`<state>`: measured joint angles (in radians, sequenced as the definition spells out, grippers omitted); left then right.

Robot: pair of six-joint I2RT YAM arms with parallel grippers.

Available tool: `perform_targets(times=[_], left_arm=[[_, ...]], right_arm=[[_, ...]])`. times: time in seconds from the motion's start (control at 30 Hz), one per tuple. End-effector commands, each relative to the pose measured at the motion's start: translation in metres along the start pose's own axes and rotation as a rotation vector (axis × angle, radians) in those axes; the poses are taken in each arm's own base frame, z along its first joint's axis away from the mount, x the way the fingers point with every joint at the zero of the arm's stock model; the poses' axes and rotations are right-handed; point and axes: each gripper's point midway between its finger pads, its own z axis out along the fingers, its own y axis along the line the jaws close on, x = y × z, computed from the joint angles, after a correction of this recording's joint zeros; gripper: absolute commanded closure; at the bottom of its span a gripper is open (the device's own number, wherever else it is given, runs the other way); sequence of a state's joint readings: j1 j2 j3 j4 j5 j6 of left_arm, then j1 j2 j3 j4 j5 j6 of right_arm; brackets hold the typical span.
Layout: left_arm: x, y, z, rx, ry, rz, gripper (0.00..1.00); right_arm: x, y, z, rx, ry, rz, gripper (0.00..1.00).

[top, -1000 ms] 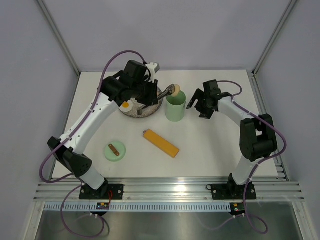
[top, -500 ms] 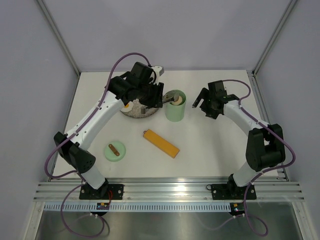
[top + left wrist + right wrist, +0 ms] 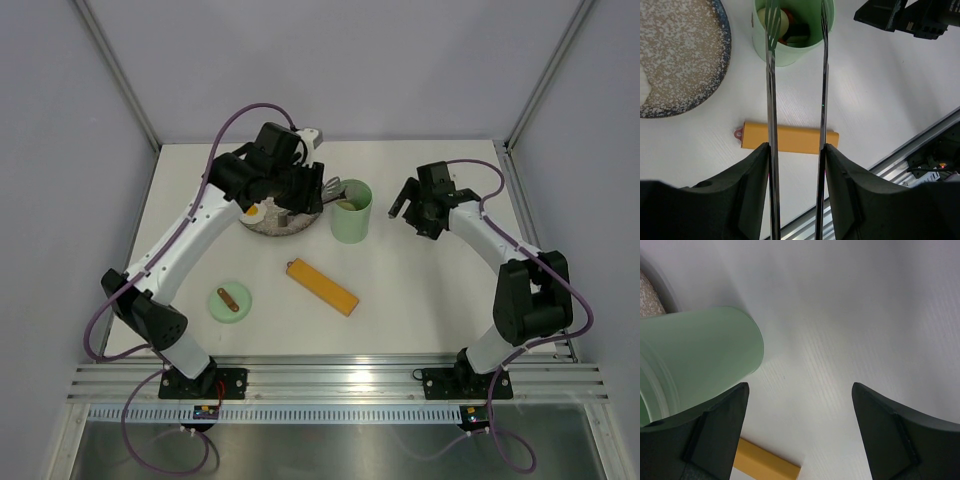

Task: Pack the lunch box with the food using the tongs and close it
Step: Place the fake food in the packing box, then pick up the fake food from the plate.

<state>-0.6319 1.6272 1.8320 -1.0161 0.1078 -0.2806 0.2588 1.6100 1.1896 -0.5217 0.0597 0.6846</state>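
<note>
Upright mint lunch box [image 3: 351, 226] (food [image 3: 789, 31] inside)

Mint lunch box [image 3: 352, 226]; greyish speckled plate [image 3: 685, 65].

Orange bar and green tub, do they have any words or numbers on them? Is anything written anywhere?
No words, numbers or signs can be read in any view.
orange bar: plain, nothing printed on the side that shows.
lunch box: plain green, no label.
lid: only a small brown handle.
tongs: bare metal, no stamp visible.
plate: just speckles.
</note>
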Motion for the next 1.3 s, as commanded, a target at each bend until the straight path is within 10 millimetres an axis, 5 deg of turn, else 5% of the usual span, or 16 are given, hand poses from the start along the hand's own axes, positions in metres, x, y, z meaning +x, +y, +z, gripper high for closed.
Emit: perform_targets(times=[0.0, 0.3, 0.5, 0.83, 1.27], left_arm=[[-0.03, 0.018, -0.041, -0.036, -0.157, -0.02, 0.51], [0.007, 0.143, -0.038, -0.401, -0.119, -0.198, 0.47], [0.037, 0.189, -0.026, -0.575, -0.044, -0.263, 0.47], [0.057, 0.217, -0.016, -0.57, -0.072, -0.41, 0.46], [0.054, 0.211, 0.019, -0.435, -0.071, -0.485, 0.47]], right_arm=[[-0.018, -0.004, -0.022, 0.011, -0.084, -0.011, 0.08], [-0.023, -0.02, -0.056, 0.032, -0.161, -0.03, 0.07], [-0.014, -0.026, -0.063, 0.028, -0.152, -0.033, 0.07], [-0.01, -0.028, -0.063, 0.029, -0.14, -0.038, 0.07], [-0.008, -0.028, -0.061, 0.029, -0.128, -0.043, 0.07]])
